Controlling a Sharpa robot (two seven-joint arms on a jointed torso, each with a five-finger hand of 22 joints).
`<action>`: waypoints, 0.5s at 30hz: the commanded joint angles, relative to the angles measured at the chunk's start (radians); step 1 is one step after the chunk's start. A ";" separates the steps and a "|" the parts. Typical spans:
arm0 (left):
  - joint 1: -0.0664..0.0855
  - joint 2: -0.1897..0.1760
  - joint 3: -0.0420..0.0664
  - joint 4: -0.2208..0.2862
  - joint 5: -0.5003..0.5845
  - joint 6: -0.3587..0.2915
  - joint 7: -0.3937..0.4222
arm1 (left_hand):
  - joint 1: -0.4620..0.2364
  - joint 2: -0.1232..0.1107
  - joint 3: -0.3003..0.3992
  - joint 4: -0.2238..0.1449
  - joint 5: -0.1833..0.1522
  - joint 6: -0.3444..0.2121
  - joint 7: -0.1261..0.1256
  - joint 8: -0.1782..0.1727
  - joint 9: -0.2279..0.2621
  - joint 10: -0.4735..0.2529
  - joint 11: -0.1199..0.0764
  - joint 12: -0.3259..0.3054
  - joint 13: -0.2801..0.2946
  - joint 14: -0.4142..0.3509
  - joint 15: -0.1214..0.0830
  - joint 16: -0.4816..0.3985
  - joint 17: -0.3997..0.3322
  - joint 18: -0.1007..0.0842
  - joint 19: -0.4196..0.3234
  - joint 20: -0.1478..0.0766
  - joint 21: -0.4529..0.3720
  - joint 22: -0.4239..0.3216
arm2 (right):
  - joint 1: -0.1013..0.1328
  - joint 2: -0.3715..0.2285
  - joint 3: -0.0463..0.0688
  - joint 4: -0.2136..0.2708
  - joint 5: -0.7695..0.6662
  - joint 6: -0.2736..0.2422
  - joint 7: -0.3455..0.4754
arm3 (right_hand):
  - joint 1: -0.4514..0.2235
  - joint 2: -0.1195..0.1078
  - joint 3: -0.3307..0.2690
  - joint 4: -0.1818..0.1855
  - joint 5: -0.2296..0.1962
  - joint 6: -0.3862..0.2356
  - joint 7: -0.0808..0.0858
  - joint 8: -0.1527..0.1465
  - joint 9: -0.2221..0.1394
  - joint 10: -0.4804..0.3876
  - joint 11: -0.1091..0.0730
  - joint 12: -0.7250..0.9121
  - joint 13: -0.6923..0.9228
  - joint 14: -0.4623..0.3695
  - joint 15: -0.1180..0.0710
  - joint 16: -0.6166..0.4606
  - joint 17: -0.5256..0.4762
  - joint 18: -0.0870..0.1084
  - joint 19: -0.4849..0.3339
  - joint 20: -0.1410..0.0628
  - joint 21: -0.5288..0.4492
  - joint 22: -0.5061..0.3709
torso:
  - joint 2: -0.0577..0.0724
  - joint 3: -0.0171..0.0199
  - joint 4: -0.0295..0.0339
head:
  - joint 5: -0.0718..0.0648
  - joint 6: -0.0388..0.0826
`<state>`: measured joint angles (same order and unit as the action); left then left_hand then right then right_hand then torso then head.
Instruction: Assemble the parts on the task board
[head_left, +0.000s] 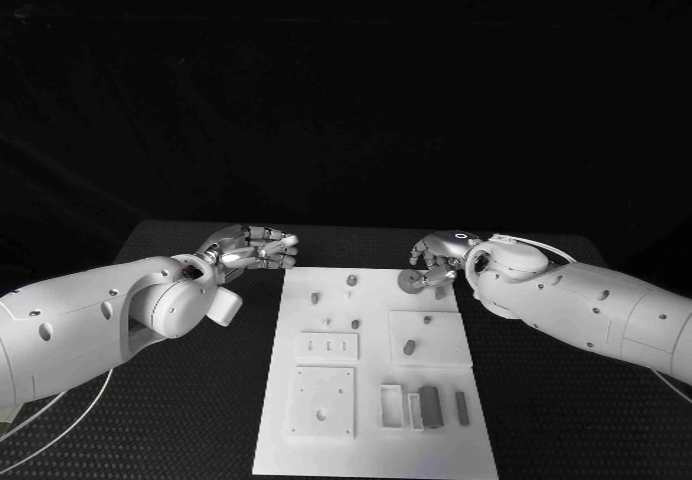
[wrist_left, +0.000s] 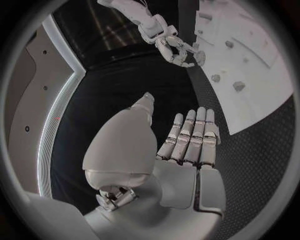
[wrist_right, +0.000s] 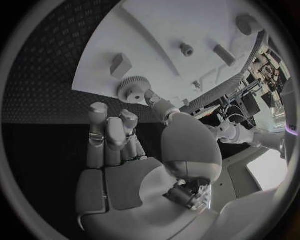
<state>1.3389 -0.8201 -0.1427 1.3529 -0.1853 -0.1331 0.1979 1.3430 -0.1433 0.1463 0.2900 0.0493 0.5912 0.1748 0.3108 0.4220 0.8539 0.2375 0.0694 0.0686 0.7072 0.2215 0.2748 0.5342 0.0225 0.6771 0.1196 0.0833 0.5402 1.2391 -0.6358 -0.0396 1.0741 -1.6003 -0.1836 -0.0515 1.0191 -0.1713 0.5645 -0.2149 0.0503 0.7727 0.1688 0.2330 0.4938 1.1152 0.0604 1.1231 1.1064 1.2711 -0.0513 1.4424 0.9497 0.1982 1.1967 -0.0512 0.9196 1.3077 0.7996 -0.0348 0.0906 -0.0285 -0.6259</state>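
The white task board (head_left: 375, 440) lies lengthwise in the middle of the black table. Small grey parts stand on its far half, among them a peg (head_left: 351, 281) and another (head_left: 408, 347). My right hand (head_left: 444, 258) hovers over the board's far right corner and has its thumb at a grey toothed gear (head_left: 411, 281), not yet gripped. The right wrist view has the gear (wrist_right: 131, 89) at my thumb tip, just over the board's edge (wrist_right: 94, 85). My left hand (head_left: 254, 248) hangs left of the board's far end, fingers (wrist_left: 190, 135) nearly straight, side by side and holding nothing.
Nearer me the board carries a square plate (head_left: 323, 400), a smaller plate with slots (head_left: 327, 346), a white frame (head_left: 392, 405) and two dark bars (head_left: 428, 408). Black table (head_left: 188, 400) stretches on both sides. A white cable (head_left: 58, 420) runs under my left arm.
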 joint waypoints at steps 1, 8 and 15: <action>0.002 0.001 0.001 0.002 -0.002 0.023 0.012 | -0.005 0.001 0.007 0.000 0.001 -0.004 0.073 0.005 0.001 -0.004 0.001 0.003 0.001 -0.001 -0.002 -0.002 0.002 -0.002 0.002 -0.003 0.007 0.003 | -0.007 0.010 -0.001 -0.009 0.011 0.030 0.021 | -0.005 0.010 0.001 0.008 0.000 0.005 0.001 0.004 0.000 -0.003 -0.005 0.001 -0.001 -0.003 -0.003 0.000 0.001 0.064 -0.007 0.003 -0.003 0.017 | 0.001 -0.0002 0.0000 | 0.002 -0.003; 0.002 0.003 0.001 0.001 -0.002 0.024 0.010 | -0.002 0.001 0.008 0.000 0.001 -0.003 0.075 0.007 0.003 -0.004 0.000 0.003 0.002 -0.001 -0.002 -0.002 0.003 0.000 0.004 -0.003 0.009 0.005 | -0.010 0.017 -0.002 -0.014 0.012 0.047 0.022 | -0.006 0.023 -0.001 0.007 0.000 0.020 -0.002 0.013 0.003 -0.003 -0.008 0.003 -0.002 -0.004 -0.005 0.001 0.000 0.064 -0.008 0.002 -0.002 0.018 | 0.000 -0.0004 0.0007 | 0.004 -0.009; 0.002 0.003 0.001 0.001 -0.002 0.025 0.010 | -0.001 0.001 0.009 0.000 0.001 -0.003 0.075 0.007 0.003 -0.004 0.000 0.003 0.002 -0.001 -0.002 -0.002 0.003 0.000 0.005 -0.003 0.010 0.005 | -0.011 0.024 -0.002 -0.031 0.012 0.052 0.023 | -0.005 0.043 -0.002 0.002 0.000 0.032 -0.006 0.019 0.005 -0.004 -0.012 0.004 -0.002 -0.004 -0.009 0.002 0.001 0.064 -0.009 0.002 -0.002 0.019 | 0.000 0.0005 -0.0014 | 0.005 -0.011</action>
<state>1.3389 -0.8195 -0.1427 1.3517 -0.1853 -0.1260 0.1972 1.3430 -0.1433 0.1510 0.2894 0.0494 0.5912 0.1748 0.3128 0.4237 0.8539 0.2376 0.0694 0.0691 0.7073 0.2215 0.2748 0.5361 0.0226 0.6772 0.1196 0.0898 0.5444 1.2302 -0.6134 -0.0402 1.0484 -1.5879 -0.1592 -0.0383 1.0129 -0.1385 0.5672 -0.2123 0.0503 0.7976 0.1613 0.2472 0.4999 1.1117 0.0567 1.1230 1.1053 1.2676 -0.0549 1.4424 0.9515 0.1982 1.1952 -0.0495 0.9196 1.3077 0.7996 -0.0347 0.0901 -0.0235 -0.6359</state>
